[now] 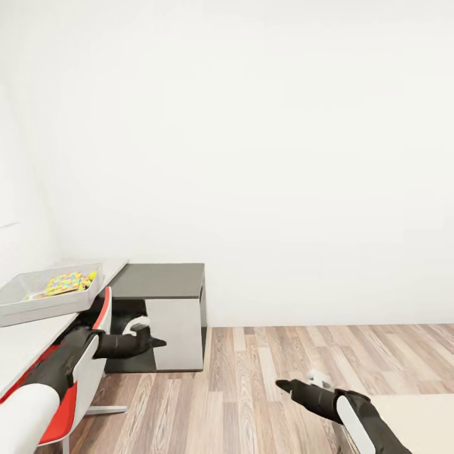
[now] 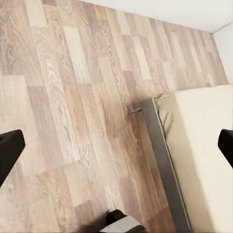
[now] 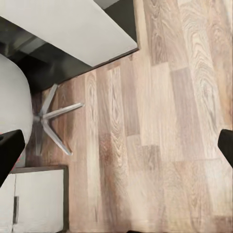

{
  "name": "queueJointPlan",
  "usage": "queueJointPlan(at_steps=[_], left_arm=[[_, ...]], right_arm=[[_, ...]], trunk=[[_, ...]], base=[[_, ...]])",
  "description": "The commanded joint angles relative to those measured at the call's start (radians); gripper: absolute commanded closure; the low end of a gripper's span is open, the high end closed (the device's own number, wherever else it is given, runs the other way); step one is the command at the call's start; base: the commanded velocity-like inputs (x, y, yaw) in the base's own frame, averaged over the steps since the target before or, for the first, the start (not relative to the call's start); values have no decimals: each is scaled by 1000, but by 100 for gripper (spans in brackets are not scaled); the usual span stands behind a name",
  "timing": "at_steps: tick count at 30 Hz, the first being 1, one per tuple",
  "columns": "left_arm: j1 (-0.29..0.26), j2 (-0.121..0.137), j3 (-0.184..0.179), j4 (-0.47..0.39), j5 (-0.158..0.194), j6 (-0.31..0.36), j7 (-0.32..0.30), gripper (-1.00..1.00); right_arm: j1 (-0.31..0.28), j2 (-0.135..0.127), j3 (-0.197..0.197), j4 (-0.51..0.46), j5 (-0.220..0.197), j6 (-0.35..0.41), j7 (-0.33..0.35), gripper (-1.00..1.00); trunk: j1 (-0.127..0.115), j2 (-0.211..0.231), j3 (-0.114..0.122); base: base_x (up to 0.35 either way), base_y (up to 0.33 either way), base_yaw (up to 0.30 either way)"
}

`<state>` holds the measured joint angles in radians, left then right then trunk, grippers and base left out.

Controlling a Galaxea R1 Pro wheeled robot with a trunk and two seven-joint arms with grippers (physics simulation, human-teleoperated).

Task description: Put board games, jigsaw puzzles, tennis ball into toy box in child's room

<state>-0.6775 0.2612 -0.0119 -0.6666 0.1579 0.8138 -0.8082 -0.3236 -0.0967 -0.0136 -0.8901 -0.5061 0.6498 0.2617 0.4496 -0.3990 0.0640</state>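
At the far left of the head view the toy box (image 1: 38, 296), a shallow light grey bin with sloping sides, sits on the pale desk (image 1: 25, 343) against the white wall. Inside it lies a jigsaw puzzle (image 1: 63, 283), a flat sheet of yellow, pink, blue, green and orange pieces, and the small yellow-green tennis ball (image 1: 92, 275) rests just beside the sheet at its right edge; whether a 2nd sheet lies under the 1st cannot be told. A red and white chair (image 1: 75, 384) stands near the desk's front edge, and to its right a low dark cabinet (image 1: 165, 296) with a pale grey door stands on the wood-plank floor (image 1: 265, 378). The left gripper (image 1: 151, 342) is held out in front of the chair and cabinet, above the floor; in the left wrist view its 2 dark fingers (image 2: 9, 153) stand wide apart at the picture's edges with nothing between them, over floor planks and the cream-beige corner of the bed (image 2: 204, 145). The right gripper (image 1: 285, 384) hangs low over the floor at the near right, close to a cream edge of the bed in the near right corner; in the right wrist view its fingers (image 3: 8, 148) are likewise spread and empty, above floor planks, the chair's metal star base (image 3: 51, 119) and the cabinet's pale door.
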Motion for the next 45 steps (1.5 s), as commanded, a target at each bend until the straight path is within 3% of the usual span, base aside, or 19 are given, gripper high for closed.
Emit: queueJointPlan(at_steps=[1, 3, 5, 7, 11, 13, 16, 18, 20, 23, 26, 29, 38, 45], left_arm=[[0, 0, -5, 37, 11, -14, 18, -100], [1, -1, -20, 178, 11, -105, 69, -100], [2, -2, -26, 249, 11, -148, 88, -100], [2, -2, -40, 383, 10, -228, 126, -100], [5, -2, -52, 510, 12, -319, 187, -100], [21, -3, -56, 589, 13, -385, 251, -100], [48, -9, -57, 624, 12, -422, 309, -100], [82, -24, -58, 641, 12, -456, 381, -100], [133, -54, -58, 653, 12, -512, 493, -100], [174, -75, -59, 657, 12, -566, 584, -100], [243, -92, -60, 662, 13, -662, 714, -100], [295, -97, -60, 667, 14, -727, 772, -100], [472, -94, -61, 674, 14, -912, 814, -100], [575, -75, -63, 674, 13, -1005, 816, -100]], right_arm=[[0, 2, 7, 34, 5, -8, 0, -100], [2, 5, 28, 166, 29, -87, -9, -100], [2, 7, 34, 234, 38, -137, -11, -100], [1, 14, 48, 384, 55, -245, -14, -100], [0, 29, 85, 553, 88, -377, -16, -100], [0, 47, 122, 642, 117, -462, -24, -100], [0, 61, 141, 688, 131, -510, -39, -100], [-1, 72, 152, 728, 141, -551, -63, -100], [-1, 81, 159, 772, 147, -605, -104, -100], [1, 87, 162, 804, 148, -642, -133, -100], [25, 101, 164, 852, 151, -692, -164, -100], [61, 109, 165, 867, 151, -726, -175, -100], [216, 105, 165, 877, 150, -829, -183, -100], [298, 100, 164, 879, 146, -900, -188, -100]], trunk=[[0, -1, 0], [0, -1, 0], [0, -1, 0], [0, -1, 0], [0, -1, 0], [0, -1, 0], [0, -1, 0], [0, -1, 0], [0, -1, 0], [0, -1, 0], [0, -1, 0], [0, -1, 0], [0, -1, 0], [0, -1, 0]], base=[[0, 0, 0], [0, 0, 0], [0, 0, 0], [0, 0, 0], [0, 0, 0], [0, 0, 0], [0, 0, 0], [0, 0, 0], [0, 0, 0], [0, 0, 0], [0, 0, 0], [0, 0, 0], [0, 0, 0], [0, 0, 0]])
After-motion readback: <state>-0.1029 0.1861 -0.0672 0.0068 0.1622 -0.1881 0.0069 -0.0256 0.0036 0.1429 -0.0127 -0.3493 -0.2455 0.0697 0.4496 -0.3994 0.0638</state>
